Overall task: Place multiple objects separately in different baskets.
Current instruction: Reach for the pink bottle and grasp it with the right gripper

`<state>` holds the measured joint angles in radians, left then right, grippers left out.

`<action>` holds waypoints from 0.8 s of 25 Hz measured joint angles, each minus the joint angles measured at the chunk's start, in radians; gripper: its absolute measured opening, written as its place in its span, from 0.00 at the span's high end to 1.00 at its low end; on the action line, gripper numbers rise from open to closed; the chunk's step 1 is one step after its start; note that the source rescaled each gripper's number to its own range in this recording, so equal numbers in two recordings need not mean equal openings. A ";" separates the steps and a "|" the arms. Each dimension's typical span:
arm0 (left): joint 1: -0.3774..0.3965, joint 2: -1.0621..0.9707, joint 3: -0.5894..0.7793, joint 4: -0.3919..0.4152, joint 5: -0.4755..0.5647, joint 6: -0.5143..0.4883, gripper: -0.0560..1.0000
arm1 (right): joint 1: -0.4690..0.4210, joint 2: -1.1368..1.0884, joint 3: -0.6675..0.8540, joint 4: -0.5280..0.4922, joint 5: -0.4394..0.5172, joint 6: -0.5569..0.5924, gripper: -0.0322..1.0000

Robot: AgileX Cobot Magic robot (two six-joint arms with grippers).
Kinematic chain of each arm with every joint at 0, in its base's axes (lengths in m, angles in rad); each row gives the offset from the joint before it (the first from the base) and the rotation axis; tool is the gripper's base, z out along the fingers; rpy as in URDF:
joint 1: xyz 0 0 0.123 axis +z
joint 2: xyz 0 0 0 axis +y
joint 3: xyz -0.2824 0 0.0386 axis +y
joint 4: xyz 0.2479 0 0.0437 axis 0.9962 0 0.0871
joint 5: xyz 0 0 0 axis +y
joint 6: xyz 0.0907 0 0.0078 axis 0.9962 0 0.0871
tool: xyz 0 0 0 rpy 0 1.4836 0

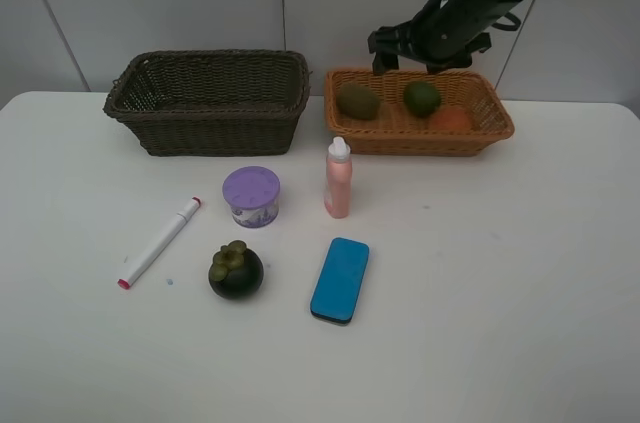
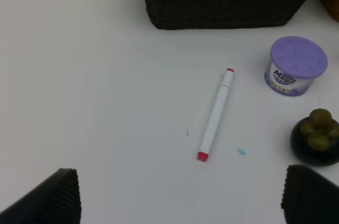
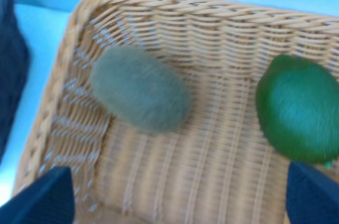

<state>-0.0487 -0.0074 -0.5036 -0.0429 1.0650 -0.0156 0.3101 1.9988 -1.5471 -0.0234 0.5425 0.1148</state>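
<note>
Your right gripper (image 1: 410, 61) is hanging released above the tan basket (image 1: 420, 143), where you are evidently gathering fruit: kiwi (image 1: 357, 101) beside lime (image 1: 422, 97) inside.

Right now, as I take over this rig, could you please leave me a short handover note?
Left gripper: open, empty, above the table near the white marker.
Right gripper: open, empty, over the tan basket.
In the tan basket: kiwi, lime, orange-red fruit.
Dark basket: nothing visible inside.
On the table: white marker, purple-lidded tub, mangosteen, pink bottle, blue block.
Done: three fruits in a basket. Left: the five items on the table.
</note>
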 joint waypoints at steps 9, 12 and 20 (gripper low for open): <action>0.000 0.000 0.000 0.000 0.000 0.000 0.00 | 0.079 -0.123 0.000 0.014 0.248 0.027 0.06; 0.000 0.000 0.000 0.000 0.000 0.000 0.00 | 0.117 -0.143 0.000 0.036 0.322 0.075 0.06; 0.000 0.000 0.000 0.000 0.000 0.000 0.00 | 0.245 -0.149 0.000 0.044 0.391 0.157 0.06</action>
<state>-0.0487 -0.0074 -0.5036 -0.0429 1.0650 -0.0156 0.5556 1.8500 -1.5471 0.0202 0.9339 0.2715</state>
